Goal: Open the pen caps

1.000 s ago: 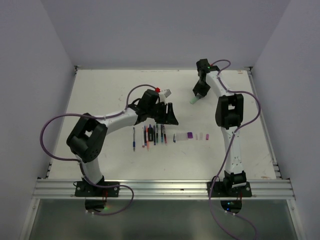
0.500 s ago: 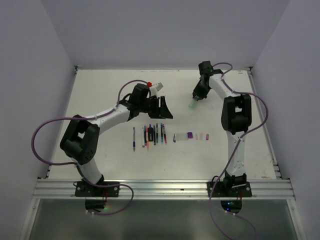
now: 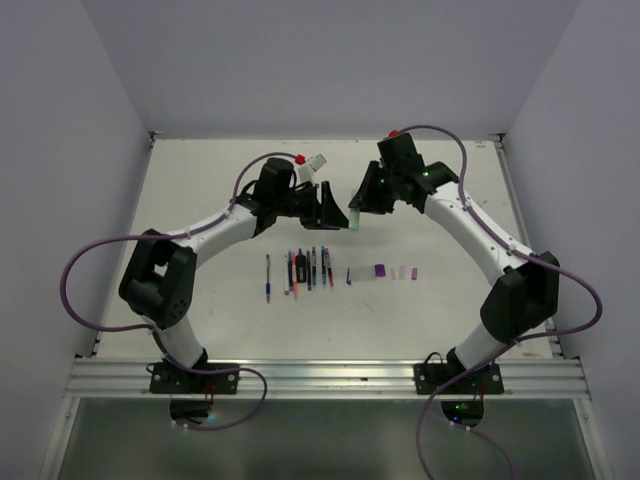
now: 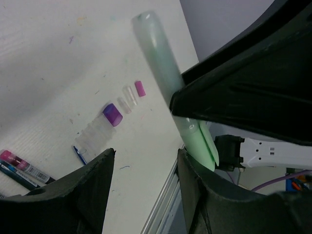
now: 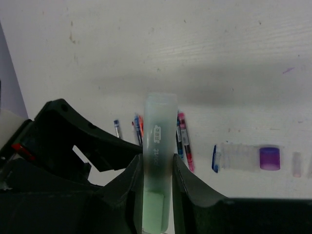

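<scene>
My right gripper (image 3: 358, 207) is shut on a thick frosted pen (image 5: 158, 146) with a green cap, and holds it above the table. The pen's capped end points toward my left gripper (image 3: 335, 215), which is open. In the left wrist view the frosted pen (image 4: 165, 73) lies just beyond the left gripper's right finger (image 4: 195, 190), not between the jaws. Several thin pens (image 3: 305, 268) lie in a row mid-table. Loose caps lie to their right: purple (image 3: 380, 271), whitish (image 3: 398, 272) and pink (image 3: 414, 272).
A single blue pen (image 3: 268, 277) lies left of the row. A long frosted cap (image 3: 362, 274) with a small blue piece lies beside the purple cap. Walls stand at the table's left, back and right edges.
The right arm has swung left from the far right of the table, carrying the frosted pen up to the left gripper. The left gripper has shifted slightly toward the back.
</scene>
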Motion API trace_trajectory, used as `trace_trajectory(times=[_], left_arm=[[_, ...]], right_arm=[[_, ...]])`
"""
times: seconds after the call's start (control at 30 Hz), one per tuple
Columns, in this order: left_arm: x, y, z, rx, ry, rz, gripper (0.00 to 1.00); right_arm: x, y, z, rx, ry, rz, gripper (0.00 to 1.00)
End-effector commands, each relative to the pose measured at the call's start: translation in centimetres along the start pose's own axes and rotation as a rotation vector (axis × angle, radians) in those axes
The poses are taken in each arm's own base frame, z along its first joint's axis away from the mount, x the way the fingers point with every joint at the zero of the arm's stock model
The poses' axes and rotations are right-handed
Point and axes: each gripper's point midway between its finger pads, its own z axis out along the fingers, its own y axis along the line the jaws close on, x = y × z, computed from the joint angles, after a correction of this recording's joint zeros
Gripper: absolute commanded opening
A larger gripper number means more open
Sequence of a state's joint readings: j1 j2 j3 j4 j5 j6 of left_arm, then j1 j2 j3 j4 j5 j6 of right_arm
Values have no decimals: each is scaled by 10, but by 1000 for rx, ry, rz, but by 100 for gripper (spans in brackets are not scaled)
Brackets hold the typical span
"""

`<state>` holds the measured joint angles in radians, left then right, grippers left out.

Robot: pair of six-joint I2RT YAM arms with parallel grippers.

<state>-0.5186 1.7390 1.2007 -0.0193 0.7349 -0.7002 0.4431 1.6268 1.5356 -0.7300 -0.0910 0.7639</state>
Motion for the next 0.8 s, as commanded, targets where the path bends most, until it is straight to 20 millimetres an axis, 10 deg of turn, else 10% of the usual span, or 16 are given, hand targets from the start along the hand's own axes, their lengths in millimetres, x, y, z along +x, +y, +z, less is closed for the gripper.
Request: trace_trajectory(times=[0.0,0.77], left_arm=[[-15,-41,-11,146,-36,35,58],[-11,-34,-30,172,-89,-42,58]], right_arm=[[20,4,6,7,29,1,0],[27,11,-4,-61,3,-71,0]])
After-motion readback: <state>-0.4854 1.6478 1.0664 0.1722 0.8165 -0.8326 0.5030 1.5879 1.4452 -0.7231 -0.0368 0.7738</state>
